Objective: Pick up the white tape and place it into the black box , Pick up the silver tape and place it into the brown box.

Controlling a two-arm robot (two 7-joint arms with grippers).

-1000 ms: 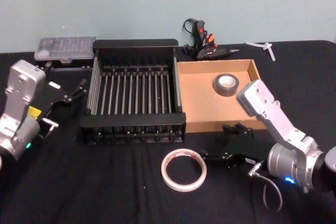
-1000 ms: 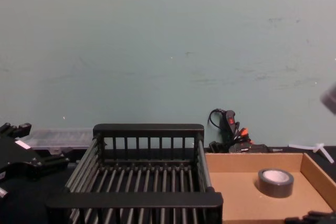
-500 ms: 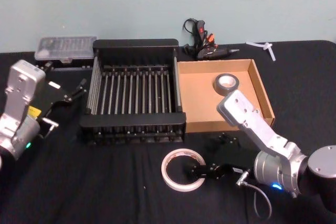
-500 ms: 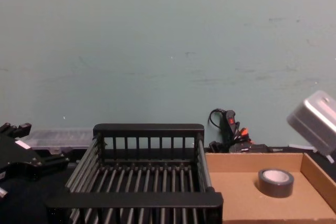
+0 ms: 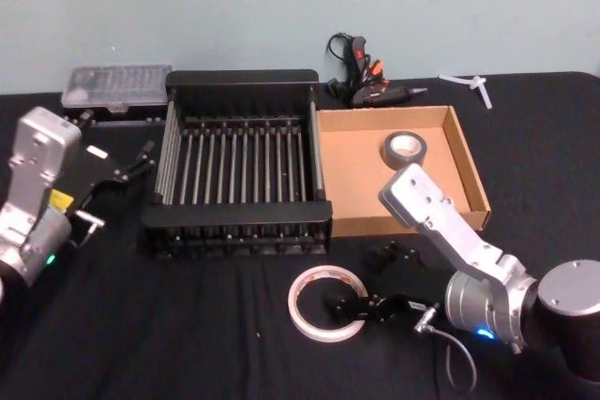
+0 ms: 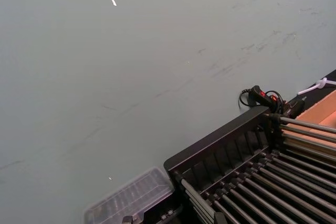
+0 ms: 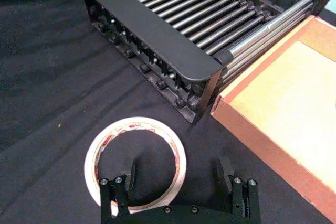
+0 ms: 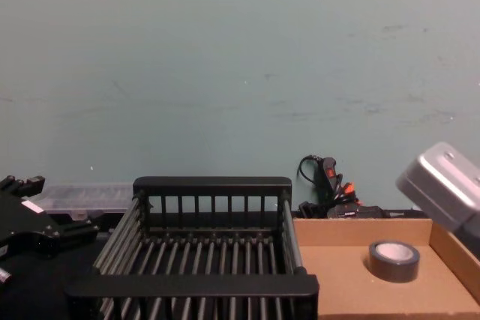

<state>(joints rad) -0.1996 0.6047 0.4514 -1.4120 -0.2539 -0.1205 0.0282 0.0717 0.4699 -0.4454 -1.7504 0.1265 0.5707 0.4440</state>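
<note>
1. White tape [image 5: 327, 303] flat on the table near its front edge, before the black box [image 5: 239, 167].
2. My right gripper [image 7: 177, 178] spread, straddling its near rim.
3. Silver tape [image 5: 403, 150] sits in the brown box [image 5: 469, 166], back-right corner.
4. My left gripper [image 5: 141, 162] parked at the table's left edge, spread.

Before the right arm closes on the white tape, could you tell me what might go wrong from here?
The right gripper is open with one finger at the white tape's near rim, the other beside it; closing might push the thin ring across the cloth rather than pinch it. Carrying it over, it could catch the black box's front rim.
</note>
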